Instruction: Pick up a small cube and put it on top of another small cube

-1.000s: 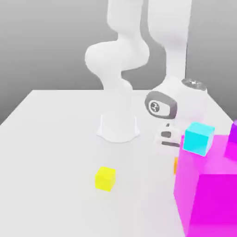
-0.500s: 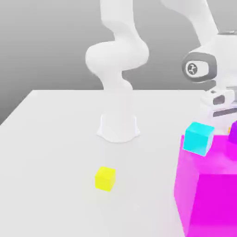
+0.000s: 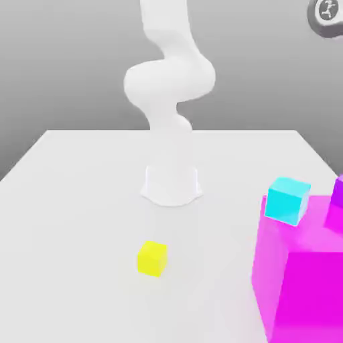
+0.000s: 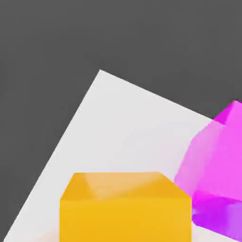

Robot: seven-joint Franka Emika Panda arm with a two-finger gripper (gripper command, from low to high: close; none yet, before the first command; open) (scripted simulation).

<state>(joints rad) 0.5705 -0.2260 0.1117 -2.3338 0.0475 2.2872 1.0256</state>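
Note:
The small cube [image 4: 125, 208], plain orange, looms very close in the hand view, with the white table [image 4: 123, 127] far beneath it. It hangs lifted off the table, with my gripper shut on it. In the exterior view, the arm's wrist [image 3: 328, 12] sits high in the top corner on the exterior view's right. A yellow cube [image 3: 153, 258] of about the same size rests on the table [image 3: 80, 194], toward the front and left of the magenta block.
A big magenta block [image 3: 301, 281] [image 4: 217, 165] fills the front of the exterior view's right, with a cyan cube [image 3: 287, 199] on its top and a purple piece [image 3: 337, 201] at the edge. The arm's white base [image 3: 171, 184] stands mid-table.
The hand has risen steeply, up toward the exterior view's right, from beside the magenta block to the frame's top corner. The orange sliver by the block has gone up with it.

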